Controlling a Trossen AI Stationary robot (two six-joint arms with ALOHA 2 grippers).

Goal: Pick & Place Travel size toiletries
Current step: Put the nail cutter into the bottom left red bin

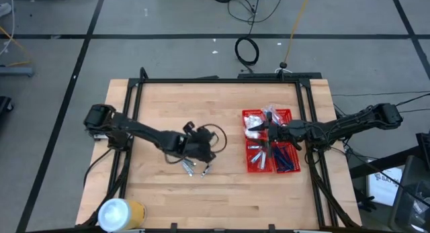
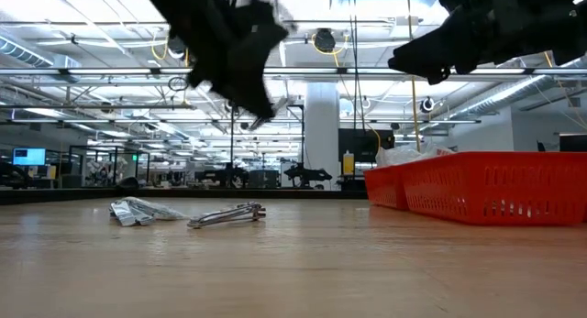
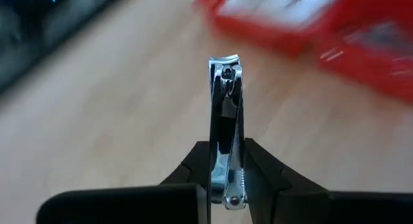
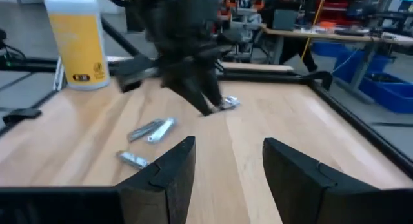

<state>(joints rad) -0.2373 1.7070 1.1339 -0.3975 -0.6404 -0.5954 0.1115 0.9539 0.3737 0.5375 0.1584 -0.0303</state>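
Note:
My left gripper (image 1: pixel 201 151) hangs above the table's middle, shut on a silver nail clipper (image 3: pixel 225 121). In the low view the clipper (image 2: pixel 275 110) is well above the wood. Several more silver-grey toiletries (image 1: pixel 195 168) (image 2: pixel 227 214) lie flat on the table just near of the left gripper,, (image 4: pixel 151 129). My right gripper (image 4: pixel 229 166) is open and holds nothing. It hovers over the red basket (image 1: pixel 250 167), which holds white packets (image 1: pixel 254 121) and blue-handled items (image 1: pixel 285 158). My left gripper pinches the nail clipper between its two fingers at the rear end (image 3: pixel 226 169). The cutting end (image 3: pixel 224 61) sticks out ahead of the fingertips. The fingers slant downward, and the clipper is lifted clear of the table.
A white-and-yellow canister (image 1: pixel 121 213) stands at the table's near left corner and also shows in the right wrist view (image 4: pixel 74 43). A black frame (image 1: pixel 215 80) runs along the table's far and side edges. Bare wood lies between the loose items and the basket.

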